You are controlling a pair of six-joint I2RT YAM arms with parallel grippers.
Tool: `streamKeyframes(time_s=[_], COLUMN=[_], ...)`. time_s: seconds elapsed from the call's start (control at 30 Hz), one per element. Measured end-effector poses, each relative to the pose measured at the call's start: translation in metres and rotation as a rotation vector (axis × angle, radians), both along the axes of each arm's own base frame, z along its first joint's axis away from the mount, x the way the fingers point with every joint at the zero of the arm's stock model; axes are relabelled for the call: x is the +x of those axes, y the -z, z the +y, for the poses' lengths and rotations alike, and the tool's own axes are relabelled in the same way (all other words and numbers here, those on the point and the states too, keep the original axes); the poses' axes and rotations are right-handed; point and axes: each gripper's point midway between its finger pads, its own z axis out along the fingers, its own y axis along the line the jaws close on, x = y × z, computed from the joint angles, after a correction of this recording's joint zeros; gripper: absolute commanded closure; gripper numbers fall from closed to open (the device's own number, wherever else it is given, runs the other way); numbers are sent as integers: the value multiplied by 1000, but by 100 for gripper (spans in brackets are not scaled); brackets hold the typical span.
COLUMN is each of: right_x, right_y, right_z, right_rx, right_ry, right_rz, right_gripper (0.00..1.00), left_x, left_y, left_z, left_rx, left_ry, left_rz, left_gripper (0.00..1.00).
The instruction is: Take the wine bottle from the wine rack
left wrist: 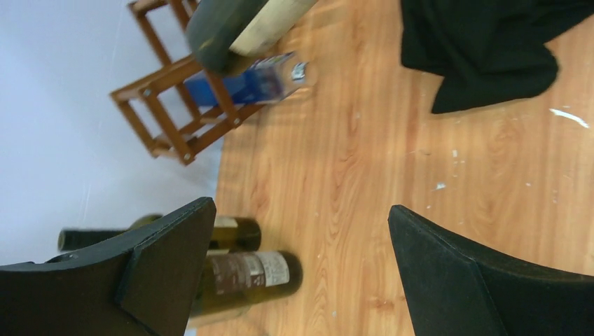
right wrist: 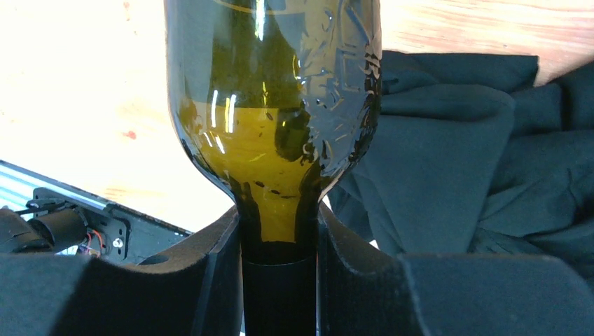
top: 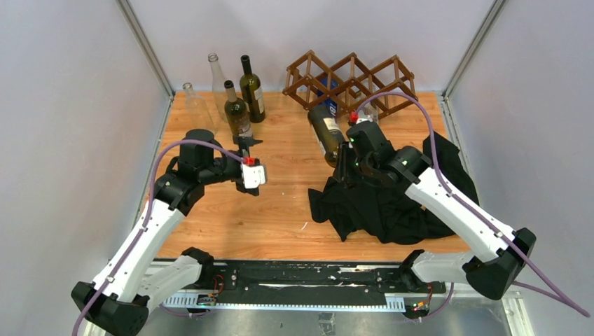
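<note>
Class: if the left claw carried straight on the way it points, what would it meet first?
Probably the bare wooden table, filling the gap ahead of the open left claw. The standing bottles sit to one side, the wine rack farther on; depth is unclear.

Bright even light, soft shadows, glare (right wrist view)

A robot test cell in a lab: pale wall panels on aluminium posts box in a wood-grain counter. Along the bottom of the frame, a black mounting rail with exposed wiring anchors the left arm and right arm.
</note>
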Motion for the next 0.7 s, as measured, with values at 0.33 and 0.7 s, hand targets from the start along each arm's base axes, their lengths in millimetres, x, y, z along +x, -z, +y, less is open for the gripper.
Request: streamKeyframes(time_s=[0.33,0.7], right_x=[-11,-40], right_y=[-18,0], right_z=[34,70], right_rx=[21,16], right_ry=[-101,-231], right_rz=[-9,103], right_gripper=[100,100], left_x=[-37,-20], left_y=[32,14], left_z=[-22,-48], left_rx=[128,143], left_ry=[199,274], left_rz=[-31,-295], left_gripper=[0,0])
